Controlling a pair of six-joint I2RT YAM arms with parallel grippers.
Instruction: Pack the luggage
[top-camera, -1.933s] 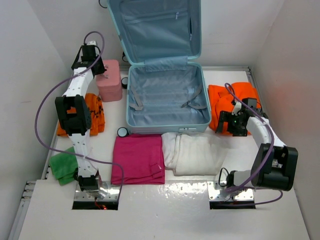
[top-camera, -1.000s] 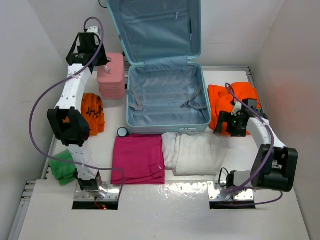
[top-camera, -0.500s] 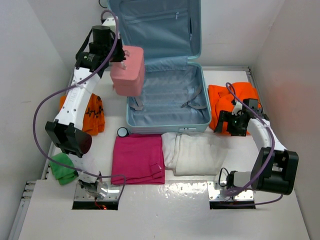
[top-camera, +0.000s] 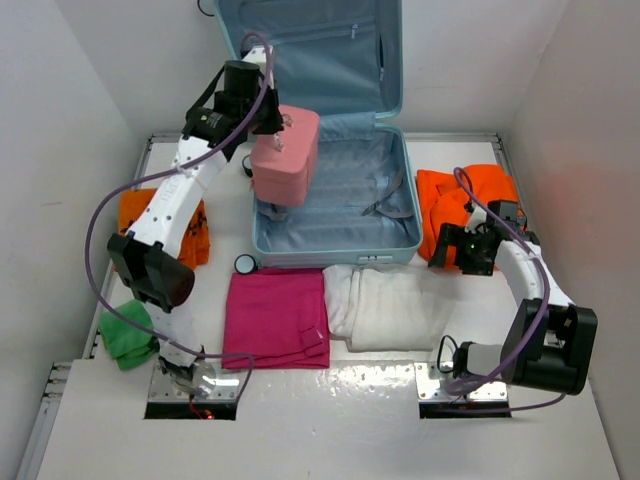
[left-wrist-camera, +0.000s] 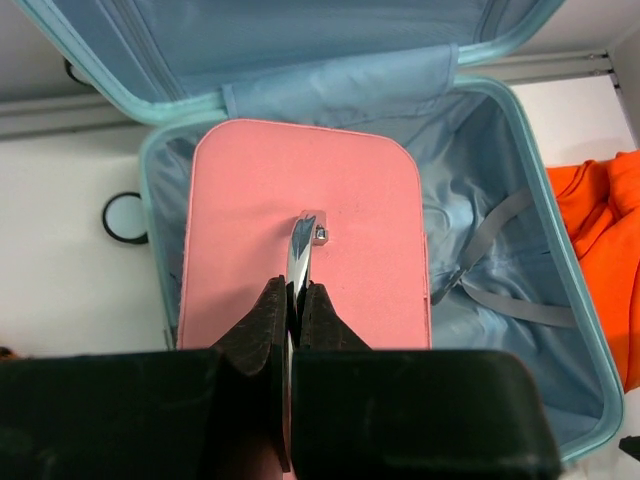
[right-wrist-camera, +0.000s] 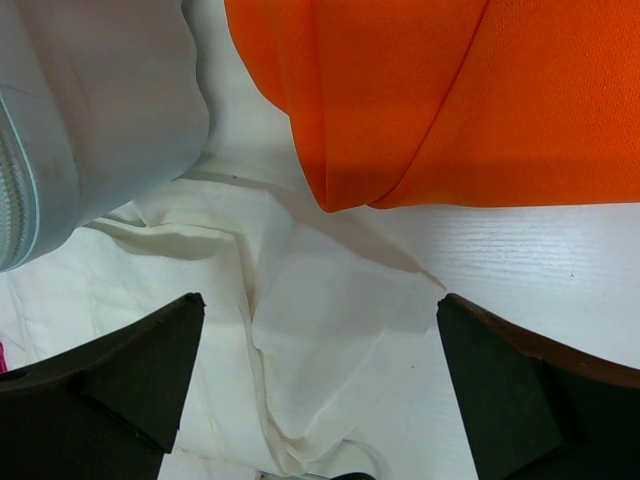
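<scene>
At the far middle of the white table lies the large pale aqua-blue hard-shell suitcase, open — base flat with light blue lining and grey straps showing, lid standing upright at the back wall. Over the far-left part of that base hangs a pink boxy vanity case, carried by the left gripper. Its fingers are pinched tight on the thin metal handle on top of the case, with barely any gap between them. The case's underside is still clear of the lining.

Right gripper sits low, just right of the suitcase's near-right corner, jaws spread wide and holding nothing. It points down at the edge of a cream folded cloth, with a bright orange garment just beyond on the far side.

Cream cloth lies just near of the suitcase's front rim; left of it and touching, a magenta folded cloth. Small round black-rimmed disc rests by the suitcase's near-left corner, just far of the magenta cloth. Along the left edge of the table — an orange patterned cloth partly behind the left arm, and nearer, a green crumpled cloth.
</scene>
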